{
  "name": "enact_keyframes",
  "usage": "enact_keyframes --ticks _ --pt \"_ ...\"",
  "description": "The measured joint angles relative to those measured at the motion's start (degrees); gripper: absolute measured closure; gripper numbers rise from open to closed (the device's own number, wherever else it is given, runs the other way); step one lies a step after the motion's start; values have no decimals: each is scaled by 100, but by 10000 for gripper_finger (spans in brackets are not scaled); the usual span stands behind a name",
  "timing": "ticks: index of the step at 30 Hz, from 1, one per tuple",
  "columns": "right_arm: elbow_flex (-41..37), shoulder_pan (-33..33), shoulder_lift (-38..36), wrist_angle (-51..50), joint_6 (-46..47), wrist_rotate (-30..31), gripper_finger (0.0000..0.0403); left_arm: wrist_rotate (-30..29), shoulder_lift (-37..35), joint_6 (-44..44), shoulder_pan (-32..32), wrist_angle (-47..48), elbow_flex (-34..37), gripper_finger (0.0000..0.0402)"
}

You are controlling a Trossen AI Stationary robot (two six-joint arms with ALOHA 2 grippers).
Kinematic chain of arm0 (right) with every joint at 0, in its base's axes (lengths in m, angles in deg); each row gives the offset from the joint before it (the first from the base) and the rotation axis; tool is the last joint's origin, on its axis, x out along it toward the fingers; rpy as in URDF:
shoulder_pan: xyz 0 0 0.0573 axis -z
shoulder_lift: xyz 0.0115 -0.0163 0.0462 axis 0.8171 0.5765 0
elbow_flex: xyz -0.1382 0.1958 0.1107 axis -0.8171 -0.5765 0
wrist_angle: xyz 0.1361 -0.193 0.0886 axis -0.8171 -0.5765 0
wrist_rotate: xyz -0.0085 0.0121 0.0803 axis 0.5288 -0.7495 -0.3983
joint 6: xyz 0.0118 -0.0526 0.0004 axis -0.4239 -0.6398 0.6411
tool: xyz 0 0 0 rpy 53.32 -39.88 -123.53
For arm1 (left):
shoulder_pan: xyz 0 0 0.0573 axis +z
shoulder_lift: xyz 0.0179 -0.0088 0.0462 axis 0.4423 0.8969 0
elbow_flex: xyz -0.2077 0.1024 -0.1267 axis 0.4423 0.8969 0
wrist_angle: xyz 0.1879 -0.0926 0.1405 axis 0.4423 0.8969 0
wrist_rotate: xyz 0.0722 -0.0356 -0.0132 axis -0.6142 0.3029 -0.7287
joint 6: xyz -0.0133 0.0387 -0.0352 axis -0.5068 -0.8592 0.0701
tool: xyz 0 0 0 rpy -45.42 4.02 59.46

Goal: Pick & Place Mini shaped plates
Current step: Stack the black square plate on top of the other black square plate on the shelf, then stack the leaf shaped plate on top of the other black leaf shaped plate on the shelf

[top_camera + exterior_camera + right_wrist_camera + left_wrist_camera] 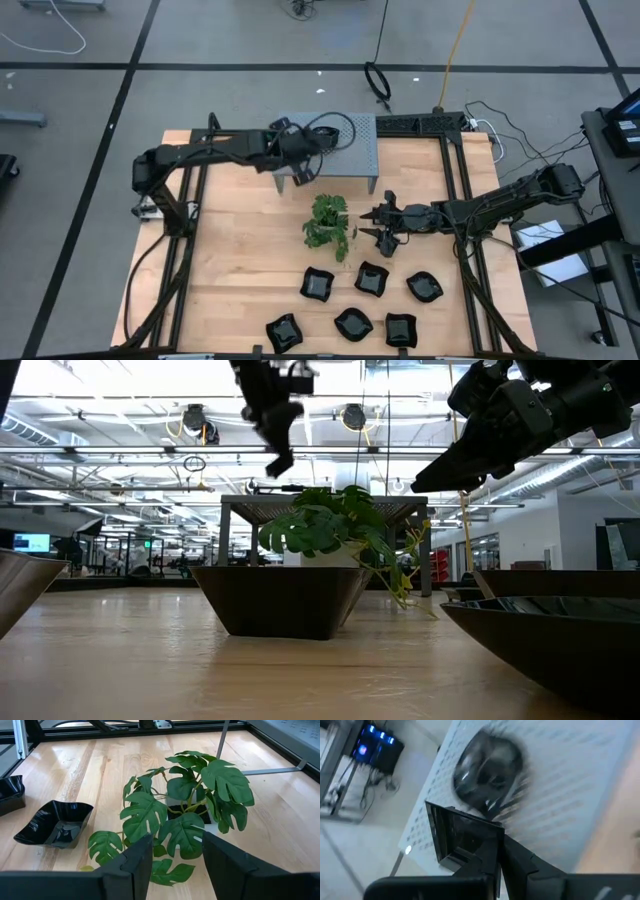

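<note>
Six glossy black mini shaped plates [370, 300] lie in two loose rows near the front edge of the wooden tabletop [240, 240], apart from one another with bare wood between. A seventh plate, a square dish [465, 837], is pinched by its rim in the left end effector [300, 172], whose fingers are pressed together on it over the grey perforated metal shelf [360, 150]. A round dark dish [487, 767] already rests on that shelf. The right end effector [382, 226], fingers spread and holding nothing, hovers just beside the green leafy plant [327, 222], between shelf and plates.
</note>
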Motion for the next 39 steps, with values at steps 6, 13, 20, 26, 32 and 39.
enact_keyframes --ticks 6,13,20,26,32,39 --pt "0 0 0 0 0 0 245 170 0 0 336 9 149 396" --pt "0 0 0 0 0 0 245 115 0 -214 378 -211 369 379" --pt "0 2 2 0 0 0 245 47 0 -289 377 -256 397 396" --pt "0 2 2 0 0 0 245 -19 0 -312 377 -247 397 358" --pt "0 0 1 0 0 0 245 -22 0 -266 378 -247 397 336" --pt "0 0 0 0 0 0 245 -26 0 -143 340 -268 397 311"
